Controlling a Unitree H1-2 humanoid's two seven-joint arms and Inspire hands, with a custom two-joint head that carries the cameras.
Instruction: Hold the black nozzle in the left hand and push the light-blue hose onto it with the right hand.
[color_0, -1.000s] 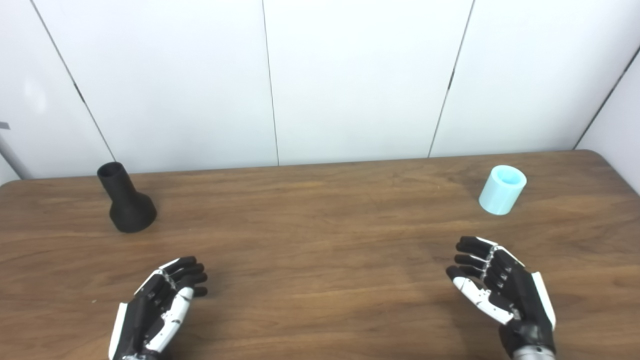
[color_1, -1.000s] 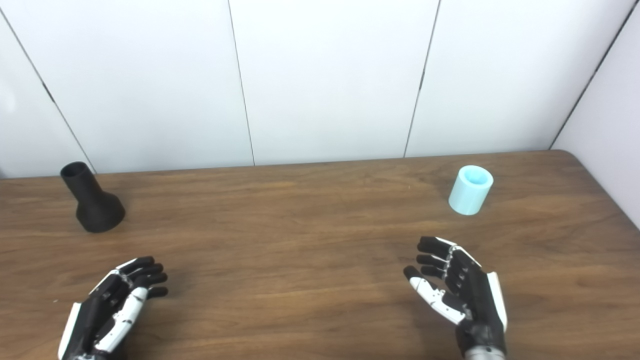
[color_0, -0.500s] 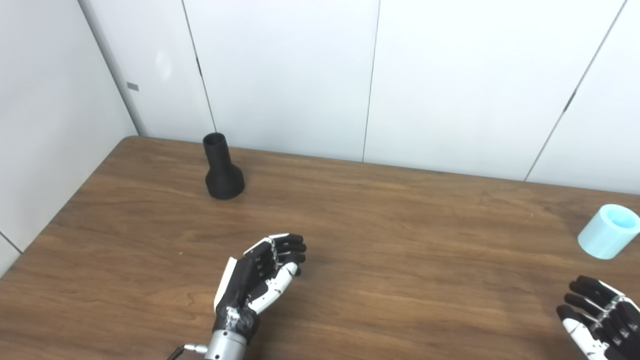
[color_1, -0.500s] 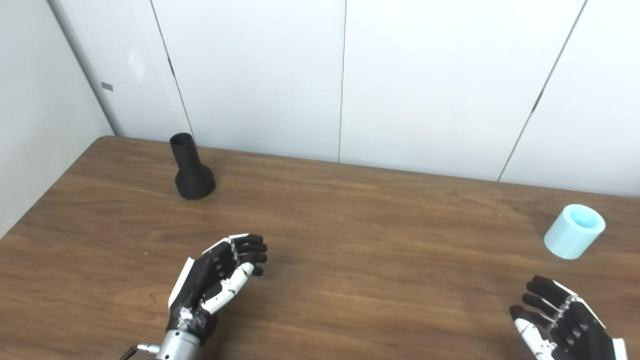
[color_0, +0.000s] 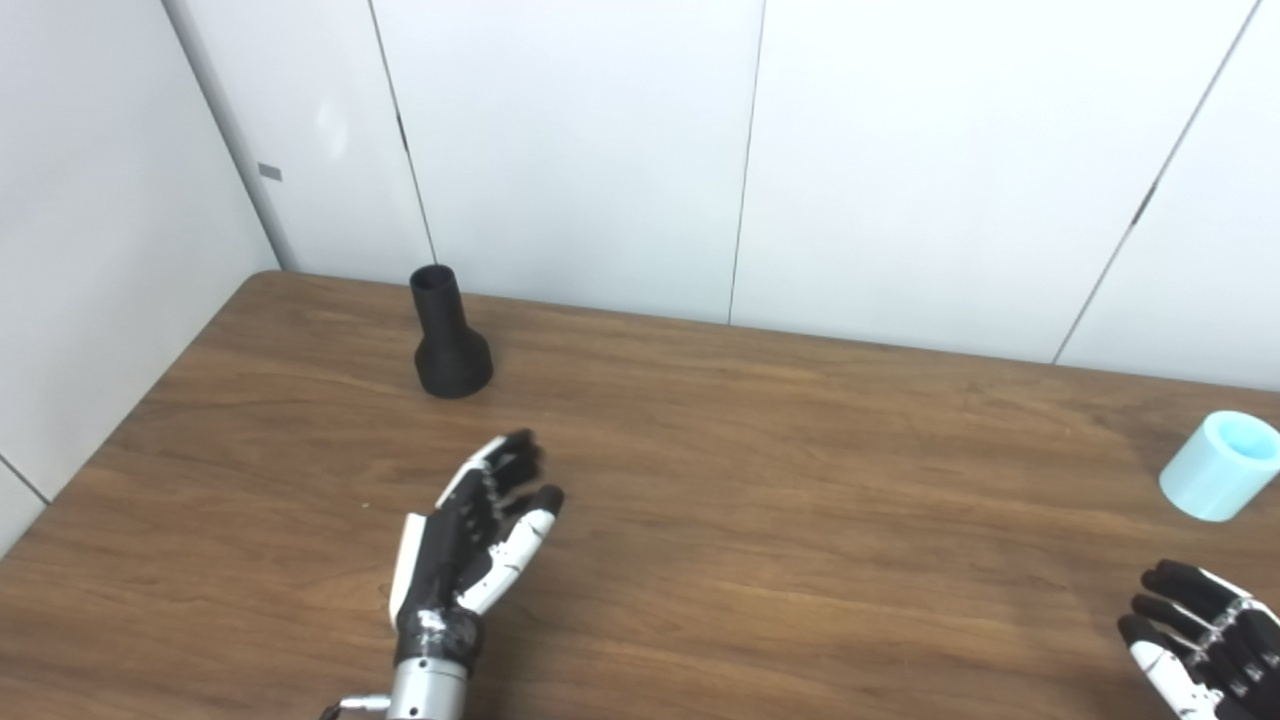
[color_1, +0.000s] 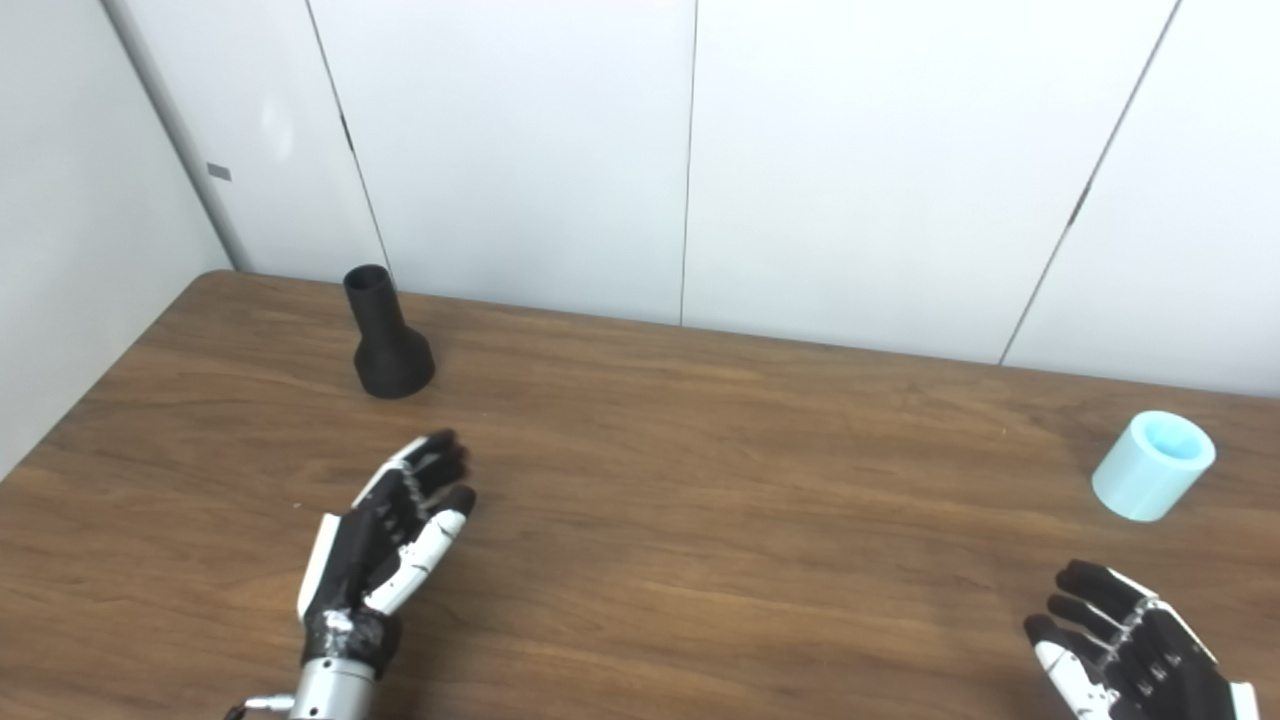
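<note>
The black nozzle (color_0: 449, 337) stands upright on its wide base at the far left of the wooden table (color_0: 760, 470), near the wall. My left hand (color_0: 476, 535) is open and empty above the table, in front of the nozzle and a little to its right, fingers stretched toward it. The light-blue hose (color_0: 1220, 465), a short tube, stands upright at the far right. My right hand (color_1: 1135, 655) is open and empty at the bottom right corner, in front of the hose, partly cut off by the frame.
White wall panels (color_0: 600, 150) close off the table's back edge and left side. Bare wood lies between the two hands.
The camera swung left a second ago, then stayed nearly still. My left hand has uncurled its fingers and turned toward the nozzle. The right hand has hardly moved.
</note>
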